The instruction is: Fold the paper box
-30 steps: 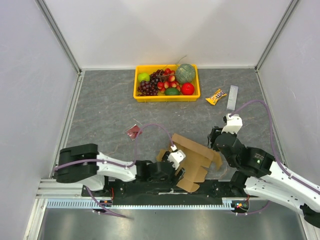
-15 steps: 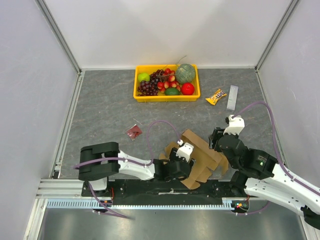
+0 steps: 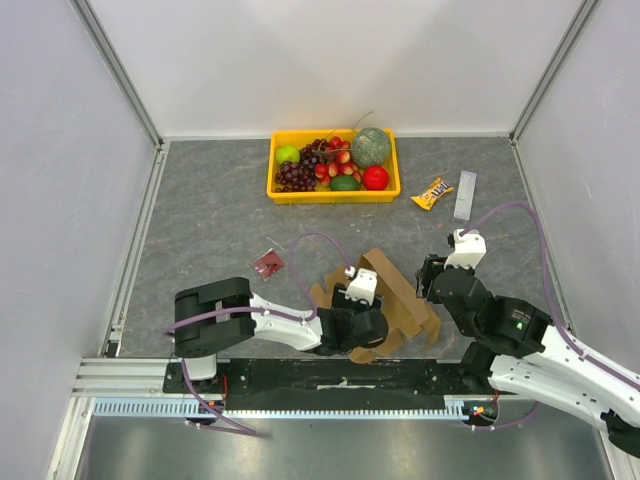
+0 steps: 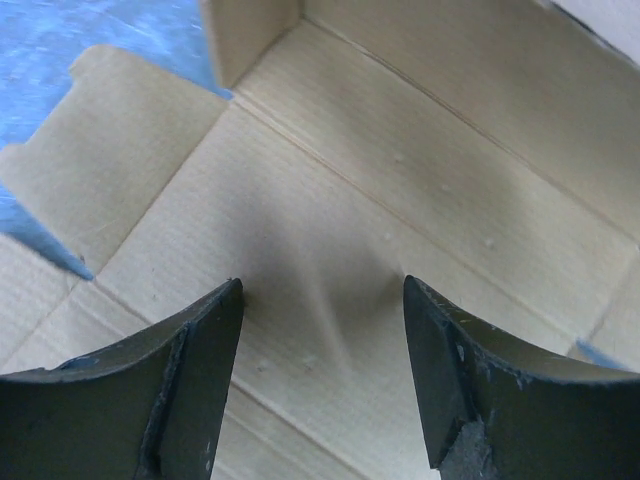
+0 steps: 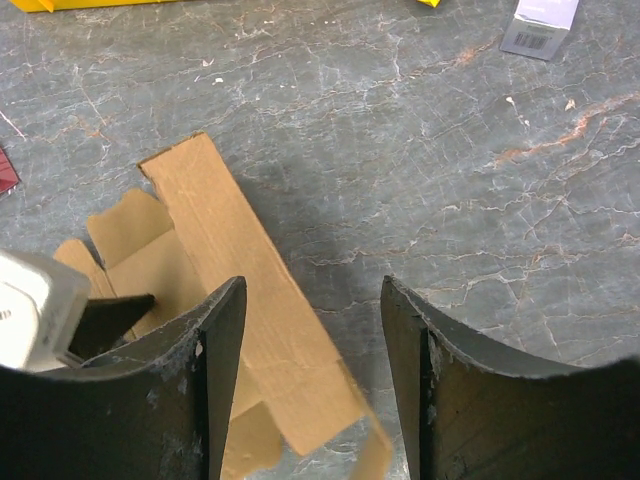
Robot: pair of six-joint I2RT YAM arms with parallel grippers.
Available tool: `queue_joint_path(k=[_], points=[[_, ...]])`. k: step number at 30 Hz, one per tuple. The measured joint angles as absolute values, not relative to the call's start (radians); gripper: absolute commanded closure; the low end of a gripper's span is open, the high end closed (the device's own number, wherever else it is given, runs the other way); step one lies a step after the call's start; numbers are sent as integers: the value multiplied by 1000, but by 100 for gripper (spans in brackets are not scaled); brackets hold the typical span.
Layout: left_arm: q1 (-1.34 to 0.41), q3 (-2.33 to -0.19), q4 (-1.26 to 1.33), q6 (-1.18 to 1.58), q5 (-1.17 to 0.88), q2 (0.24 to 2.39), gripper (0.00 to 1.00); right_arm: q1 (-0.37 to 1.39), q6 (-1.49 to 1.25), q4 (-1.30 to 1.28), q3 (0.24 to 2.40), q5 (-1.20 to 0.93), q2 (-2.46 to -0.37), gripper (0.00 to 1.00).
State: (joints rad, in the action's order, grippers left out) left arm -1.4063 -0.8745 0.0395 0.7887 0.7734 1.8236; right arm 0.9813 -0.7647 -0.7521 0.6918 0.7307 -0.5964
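Folding the paper box (image 4: 470,120) cleanly, the open, empty left gripper (image 4: 322,290) should press just behind the crease (image 4: 400,205) ahead.

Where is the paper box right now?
In the top view, the paper box lies bottom centre, under the left claw, with the right claw at its right side.

Lab test cell: white panel walls (image 3: 300,60), aluminium framing (image 3: 120,75).
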Motion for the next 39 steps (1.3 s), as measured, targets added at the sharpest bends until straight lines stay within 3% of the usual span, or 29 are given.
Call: queue_joint_path(k=[18,39], points=[[-1266,-744,30,931,874,1744,28,981,-756,-740,692,731,-611,35],[-1512,-792,-314,1061,801,1657,21,981,-754,-728,677,731,-587,34]])
